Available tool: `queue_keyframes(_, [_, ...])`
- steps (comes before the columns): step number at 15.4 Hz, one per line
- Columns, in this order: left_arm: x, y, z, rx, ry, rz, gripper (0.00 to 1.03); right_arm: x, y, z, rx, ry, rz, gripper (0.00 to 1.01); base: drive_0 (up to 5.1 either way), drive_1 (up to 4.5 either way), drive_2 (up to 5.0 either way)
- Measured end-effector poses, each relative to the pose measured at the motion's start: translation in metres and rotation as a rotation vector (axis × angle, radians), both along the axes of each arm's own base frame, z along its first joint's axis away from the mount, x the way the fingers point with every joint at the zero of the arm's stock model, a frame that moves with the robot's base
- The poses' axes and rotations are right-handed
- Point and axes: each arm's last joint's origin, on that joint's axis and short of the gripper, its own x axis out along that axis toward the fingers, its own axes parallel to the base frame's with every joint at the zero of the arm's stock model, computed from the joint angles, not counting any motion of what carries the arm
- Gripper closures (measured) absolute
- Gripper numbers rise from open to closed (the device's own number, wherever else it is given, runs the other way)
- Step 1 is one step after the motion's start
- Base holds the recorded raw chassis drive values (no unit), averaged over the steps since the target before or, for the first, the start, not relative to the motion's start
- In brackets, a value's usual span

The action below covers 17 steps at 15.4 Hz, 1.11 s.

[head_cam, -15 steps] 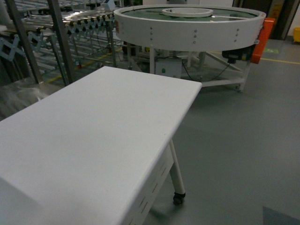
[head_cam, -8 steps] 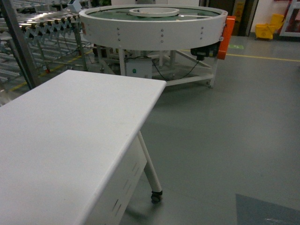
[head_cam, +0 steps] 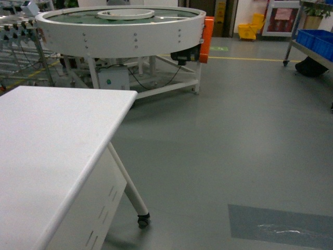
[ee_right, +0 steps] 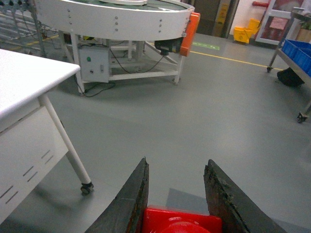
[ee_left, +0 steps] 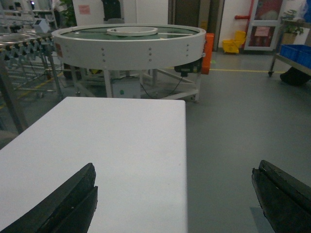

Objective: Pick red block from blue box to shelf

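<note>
R gripper [ee_right: 176, 194] clamped on red block [ee_right: 181, 221], block sits btwn the two fingers at bottom of R wrist view, above grey floor [ee_right: 204, 116]. L gripper [ee_left: 175, 204] jaws wide apart, nothing btwn, over white table [ee_left: 112, 145]. Round conveyor [head_cam: 122, 28] behind table; blue crates [head_cam: 317, 41] far right.

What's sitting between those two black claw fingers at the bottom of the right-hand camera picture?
The red block: the right gripper is shut on it, its stud just showing at the bottom edge of the right wrist view. Beyond it, only grey floor.
</note>
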Motion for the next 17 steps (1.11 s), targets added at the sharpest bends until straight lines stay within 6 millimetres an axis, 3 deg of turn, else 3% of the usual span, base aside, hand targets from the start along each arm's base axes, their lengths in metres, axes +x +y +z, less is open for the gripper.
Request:
queue_keyframes(14, [0.0000,-0.0001,0.0000,0.000,0.000,-0.002,0.05,-0.0001,-0.0001,0.0001,0.000,-0.001,-0.001,0.72,-1.5,-1.50,-1.5])
queue_keyframes(17, [0.0000,-0.0001,0.0000,0.000,0.000,-0.001,0.05,0.0000,-0.0001,-0.0002,0.000,0.002,-0.001,0.72,0.3,4.44,-3.8])
